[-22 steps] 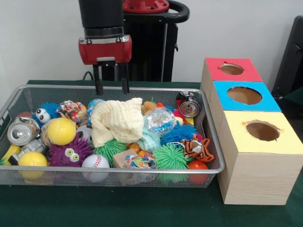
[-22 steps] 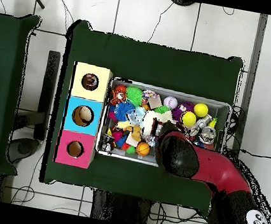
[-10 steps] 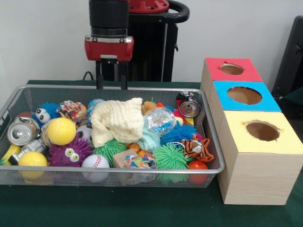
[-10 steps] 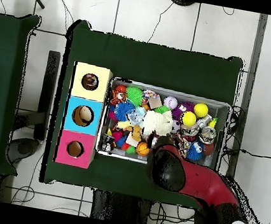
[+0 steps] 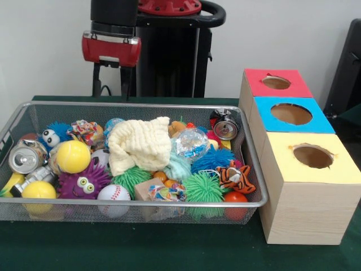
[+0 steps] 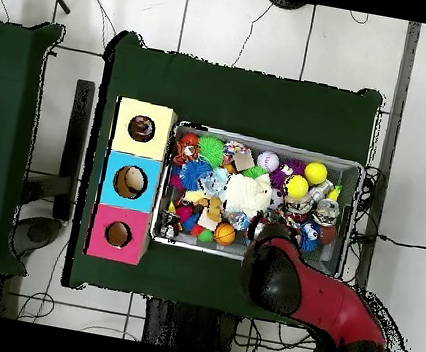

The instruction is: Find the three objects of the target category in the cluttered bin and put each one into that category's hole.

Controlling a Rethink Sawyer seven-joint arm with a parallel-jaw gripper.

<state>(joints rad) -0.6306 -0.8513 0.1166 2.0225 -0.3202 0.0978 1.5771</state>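
The wire bin [image 5: 256, 186] sat on the green table [image 5: 169, 248], crammed with toys. Which category was the target could not be told. Counted in the front view, it held two yellow balls [image 5: 73, 156], one baseball [image 5: 113, 195], two green spiky balls [image 5: 203, 187], one blue spiky ball [image 5: 211, 160], one purple spiky creature with eyes [image 5: 84, 182], one blue fuzzy creature with eyes [image 5: 53, 134], one tiger toy [image 5: 236, 176], one cream cloth [image 5: 139, 144] lying on top of the middle of the heap, and two drink cans [image 5: 26, 158], one at each end. An orange ball [image 5: 234, 199] lay in the near corner beside the boxes.

Just beside the bin stood three wooden boxes in a row, each with one round hole in its top: a yellow box [image 5: 311, 169] nearest, a blue box [image 5: 290, 116] in the middle and a red box [image 5: 276, 83] farthest.

The gripper [image 5: 110, 82] hung above the bin, just inside its far rim, toward the end away from the boxes. Its two fingers [image 5: 96, 80] were parted, with nothing between them, touching nothing. From overhead the arm [image 6: 289, 284] covered the bin's edge nearest the robot.
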